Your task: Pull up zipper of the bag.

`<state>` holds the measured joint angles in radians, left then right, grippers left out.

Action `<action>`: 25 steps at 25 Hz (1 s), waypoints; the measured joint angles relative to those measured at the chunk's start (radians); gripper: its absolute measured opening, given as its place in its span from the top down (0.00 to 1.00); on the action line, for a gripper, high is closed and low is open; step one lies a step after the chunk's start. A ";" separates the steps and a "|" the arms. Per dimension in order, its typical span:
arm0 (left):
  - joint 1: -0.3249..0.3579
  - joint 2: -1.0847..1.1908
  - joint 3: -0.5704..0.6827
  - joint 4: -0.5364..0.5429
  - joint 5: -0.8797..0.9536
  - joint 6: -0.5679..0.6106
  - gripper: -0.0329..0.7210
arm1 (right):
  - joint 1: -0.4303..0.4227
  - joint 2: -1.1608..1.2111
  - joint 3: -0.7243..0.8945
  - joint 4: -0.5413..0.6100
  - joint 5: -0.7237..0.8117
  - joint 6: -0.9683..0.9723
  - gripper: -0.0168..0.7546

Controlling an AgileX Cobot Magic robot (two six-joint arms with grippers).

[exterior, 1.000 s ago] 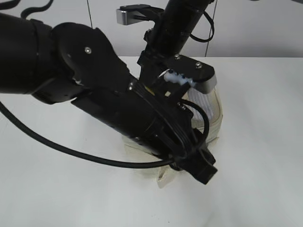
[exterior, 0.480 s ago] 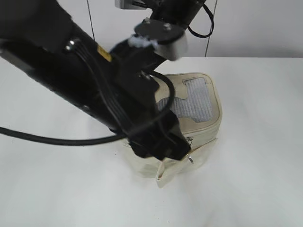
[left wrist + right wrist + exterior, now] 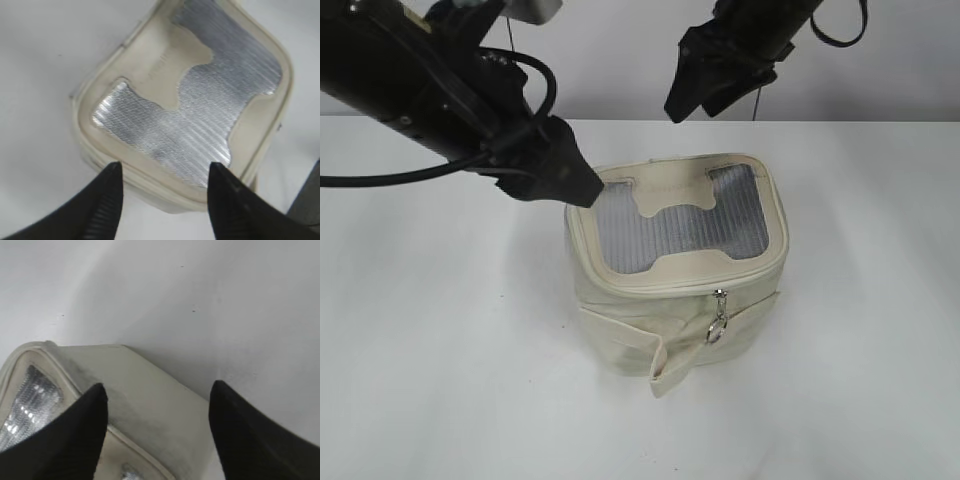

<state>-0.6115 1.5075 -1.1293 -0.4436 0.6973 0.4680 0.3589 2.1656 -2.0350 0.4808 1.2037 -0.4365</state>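
Bag: small cream bag (image 3: 680,300) standing upright on the white table (image 3: 880,300), near the middle of the exterior view
Lid: lies flat on top, with a grey ribbed bone-shaped window (image 3: 672,192) across it
Zipper: cream track (image 3: 660,288) runs round the lid edge; a silver slider with a ring pull (image 3: 718,322) hangs at the front face, the ring dangling down
Strap: loose cream strap (image 3: 665,360) lies across the front, its end folded at the lower edge
Left gripper (image 3: 162,200): above the bag's left rear corner, clear of it, jaws spread, nothing between them
Right gripper (image 3: 157,430): raised behind the bag, apart from it, jaws spread wide and empty
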 joint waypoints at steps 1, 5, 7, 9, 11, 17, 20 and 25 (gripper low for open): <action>0.012 0.016 -0.012 0.001 -0.003 0.007 0.40 | -0.013 -0.004 0.000 -0.006 0.001 0.003 0.32; 0.027 0.097 -0.097 0.002 0.008 0.043 0.40 | -0.048 -0.006 0.000 -0.017 0.003 0.029 0.32; 0.027 0.148 -0.160 0.002 0.030 0.055 0.40 | -0.057 -0.006 0.000 -0.032 0.003 0.048 0.32; 0.027 0.199 -0.226 0.002 0.060 0.071 0.40 | -0.061 -0.006 0.000 -0.069 0.005 0.069 0.32; 0.027 0.253 -0.304 0.002 0.092 0.087 0.40 | -0.061 -0.007 0.000 -0.114 0.006 0.092 0.32; 0.034 0.399 -0.521 0.002 0.212 0.120 0.40 | -0.075 -0.057 0.049 -0.149 0.006 0.108 0.32; 0.035 0.470 -0.617 0.002 0.273 0.141 0.40 | -0.102 -0.101 0.108 -0.151 0.006 0.110 0.32; 0.035 0.570 -0.761 -0.020 0.345 0.169 0.40 | -0.135 -0.159 0.230 -0.153 0.007 0.115 0.32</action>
<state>-0.5762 2.0772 -1.8898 -0.4633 1.0420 0.6371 0.2241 2.0070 -1.8052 0.3276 1.2108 -0.3216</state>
